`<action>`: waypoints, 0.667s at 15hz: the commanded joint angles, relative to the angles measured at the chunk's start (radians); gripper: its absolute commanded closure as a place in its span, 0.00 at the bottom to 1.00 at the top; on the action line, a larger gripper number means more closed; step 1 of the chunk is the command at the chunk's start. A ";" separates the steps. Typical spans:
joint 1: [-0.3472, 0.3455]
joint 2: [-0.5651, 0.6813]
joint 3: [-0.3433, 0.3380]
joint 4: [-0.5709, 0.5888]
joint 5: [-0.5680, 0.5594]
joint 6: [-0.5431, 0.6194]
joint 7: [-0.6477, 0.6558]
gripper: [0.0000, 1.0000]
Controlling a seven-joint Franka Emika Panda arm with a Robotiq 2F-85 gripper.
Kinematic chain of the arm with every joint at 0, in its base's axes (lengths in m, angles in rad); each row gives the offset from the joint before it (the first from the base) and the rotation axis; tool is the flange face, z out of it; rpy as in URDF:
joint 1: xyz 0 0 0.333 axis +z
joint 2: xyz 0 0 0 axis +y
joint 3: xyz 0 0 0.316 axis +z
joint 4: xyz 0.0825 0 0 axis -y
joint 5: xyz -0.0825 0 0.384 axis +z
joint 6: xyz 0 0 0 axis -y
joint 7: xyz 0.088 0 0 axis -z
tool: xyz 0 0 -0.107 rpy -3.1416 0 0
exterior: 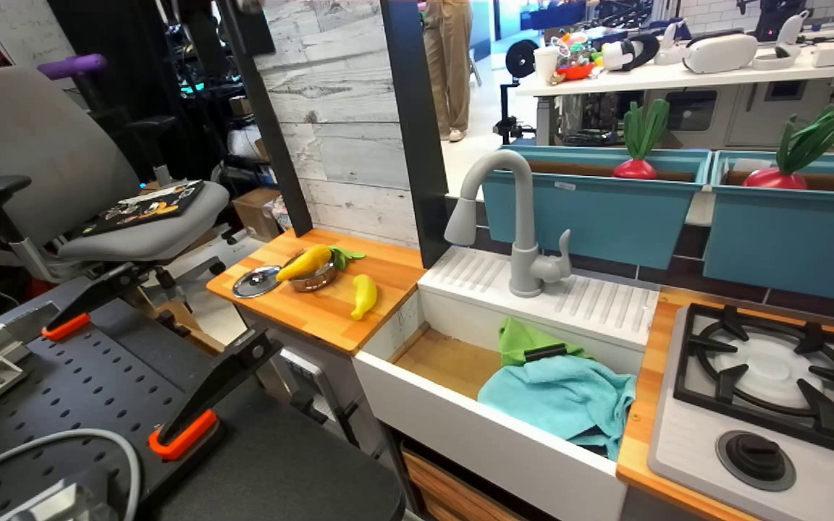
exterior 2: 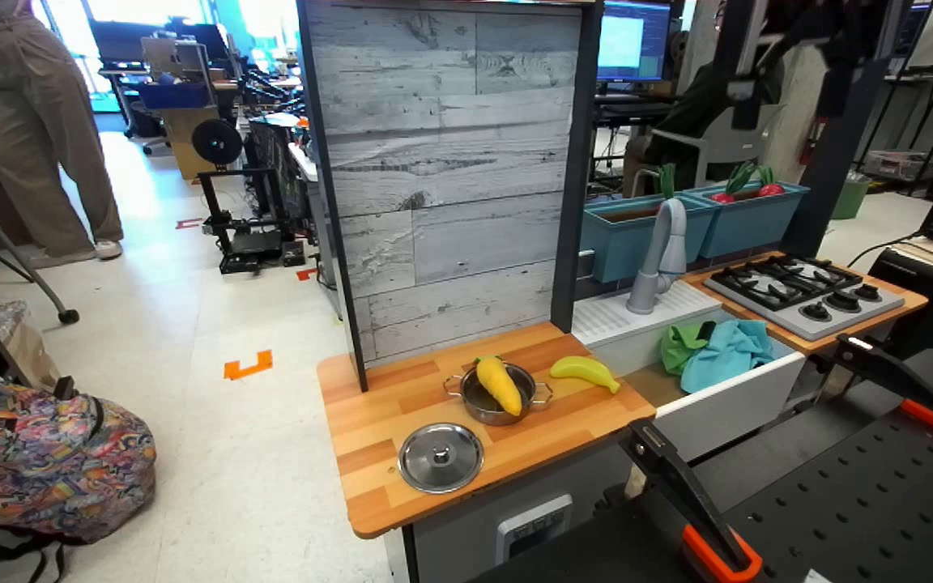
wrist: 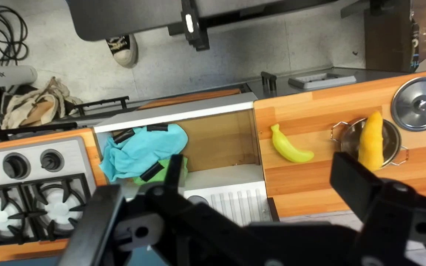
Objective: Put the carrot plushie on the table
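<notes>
The carrot plushie, orange-yellow and tapering with a green top, lies across a small metal pot point(exterior: 312, 284) in both exterior views: carrot plushie point(exterior: 306, 262), carrot plushie point(exterior 2: 500, 387). In the wrist view the carrot plushie point(wrist: 372, 142) rests in the pot point(wrist: 351, 138) at the right, behind the right finger. The pot stands on the wooden table point(exterior 2: 385, 413), which also shows in the wrist view point(wrist: 305, 184). My gripper point(wrist: 259, 160) is open and empty, high above the sink and table, with the plushie outside its jaws. The plushie's green top is hidden in the wrist view.
A yellow banana-like toy point(wrist: 288, 146) and a pot lid point(exterior 2: 440, 457) lie on the table on either side of the pot. A white sink point(exterior: 475, 427) with blue point(exterior: 562, 394) and green cloths, a grey faucet point(exterior: 524, 224) and a wall panel point(exterior 2: 450, 162) adjoin it.
</notes>
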 commanded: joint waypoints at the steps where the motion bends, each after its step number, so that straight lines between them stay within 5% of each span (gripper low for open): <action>1: 0.021 0.184 -0.008 0.032 0.025 0.175 -0.011 0.00; 6: 0.024 0.406 0.036 0.059 0.163 0.412 -0.103 0.00; 10: 0.048 0.553 0.079 0.131 0.187 0.447 -0.120 0.00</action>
